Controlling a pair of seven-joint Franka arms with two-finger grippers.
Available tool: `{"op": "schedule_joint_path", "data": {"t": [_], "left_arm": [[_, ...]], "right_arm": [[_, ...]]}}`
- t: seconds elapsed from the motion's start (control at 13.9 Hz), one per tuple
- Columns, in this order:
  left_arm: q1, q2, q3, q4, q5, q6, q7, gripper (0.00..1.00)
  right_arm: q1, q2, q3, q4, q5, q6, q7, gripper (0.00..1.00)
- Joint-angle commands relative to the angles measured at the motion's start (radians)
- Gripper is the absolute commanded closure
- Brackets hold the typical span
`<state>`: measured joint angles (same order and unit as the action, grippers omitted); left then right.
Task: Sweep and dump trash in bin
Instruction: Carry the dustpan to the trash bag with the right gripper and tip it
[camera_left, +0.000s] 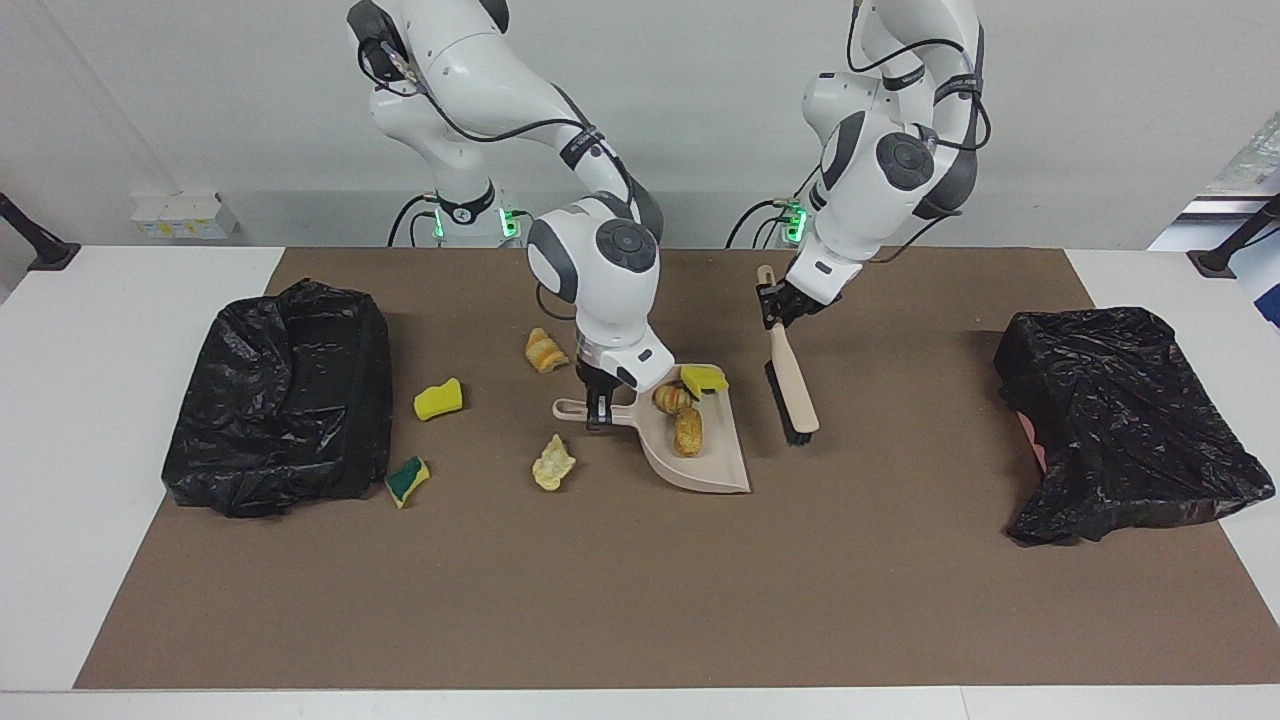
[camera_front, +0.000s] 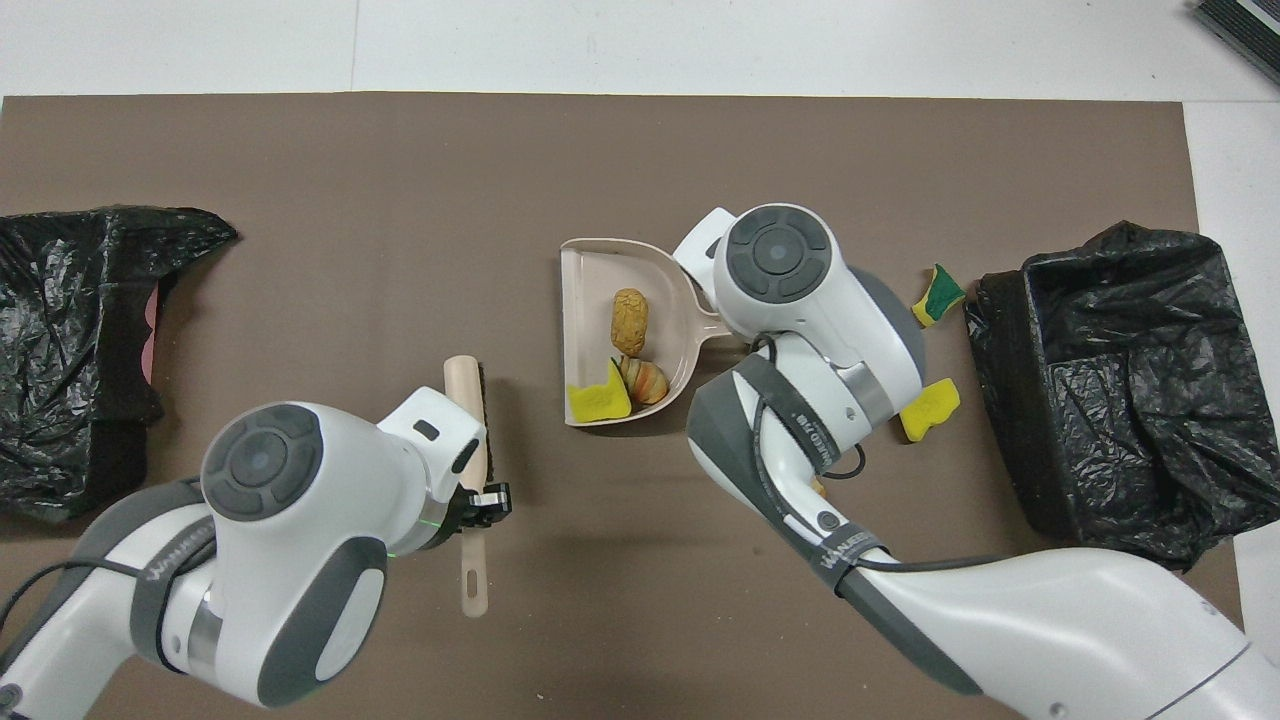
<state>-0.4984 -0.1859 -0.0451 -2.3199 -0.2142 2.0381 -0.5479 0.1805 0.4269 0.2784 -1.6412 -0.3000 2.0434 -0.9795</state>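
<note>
My right gripper (camera_left: 598, 408) is shut on the handle of the beige dustpan (camera_left: 712, 462), which holds three pieces of trash: a yellow sponge (camera_left: 705, 378), a croissant-like lump (camera_left: 670, 397) and a tan bread lump (camera_left: 688, 430). My left gripper (camera_left: 776, 305) is shut on the beige-handled brush (camera_left: 793, 385), beside the pan toward the left arm's end, bristles down over the mat. Loose trash lies toward the right arm's end: a croissant piece (camera_left: 545, 350), a yellow sponge (camera_left: 438, 399), a green-backed sponge (camera_left: 406, 480) and a pale lump (camera_left: 553, 463). In the overhead view the right wrist hides its fingers.
A bin lined with a black bag (camera_left: 285, 395) stands at the right arm's end of the brown mat, close to the loose sponges. A second black-bagged bin (camera_left: 1120, 420) sits at the left arm's end. White table edges surround the mat.
</note>
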Motion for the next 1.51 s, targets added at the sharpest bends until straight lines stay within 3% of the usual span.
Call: {"op": "schedule_joint_path", "data": {"t": [0.0,0.22,0.43,0.5,0.57,0.65,0.86,1.22,1.44], "left_arm": [[-0.057,-0.072,-0.066,-0.105,0.051,0.065,-0.130,1.00],[-0.090,-0.064,-0.151,-0.144,0.053,0.168,-0.266,1.00],[-0.196,-0.012,-0.153,-0.208,0.053,0.335,-0.389,1.00],[-0.203,0.014,-0.153,-0.205,0.053,0.352,-0.389,0.91],[-0.197,0.022,-0.151,-0.193,0.053,0.353,-0.388,0.39],[-0.186,0.043,-0.150,-0.170,0.053,0.344,-0.379,0.00],[-0.080,0.080,-0.147,-0.092,0.055,0.312,-0.324,0.00],[0.163,0.106,-0.145,0.031,0.059,0.208,0.023,0.00],[0.296,0.181,-0.147,0.185,0.102,0.086,0.196,0.00]], "right_arm": [[-0.084,-0.069,0.018,-0.015,0.082,-0.009,-0.135,1.00],[-0.179,-0.143,0.019,-0.017,0.084,-0.066,-0.243,1.00],[-0.304,-0.213,0.018,-0.016,0.151,-0.101,-0.356,1.00],[-0.355,-0.235,0.018,-0.017,0.156,-0.103,-0.411,1.00],[-0.404,-0.250,0.019,-0.017,0.163,-0.106,-0.463,1.00],[-0.462,-0.261,0.019,-0.016,0.198,-0.124,-0.534,1.00],[-0.632,-0.275,0.018,-0.017,0.236,-0.129,-0.759,1.00],[-0.817,-0.296,0.004,-0.025,0.202,-0.117,-0.956,1.00],[-0.831,-0.300,0.005,-0.032,0.017,-0.098,-0.964,1.00]]}}
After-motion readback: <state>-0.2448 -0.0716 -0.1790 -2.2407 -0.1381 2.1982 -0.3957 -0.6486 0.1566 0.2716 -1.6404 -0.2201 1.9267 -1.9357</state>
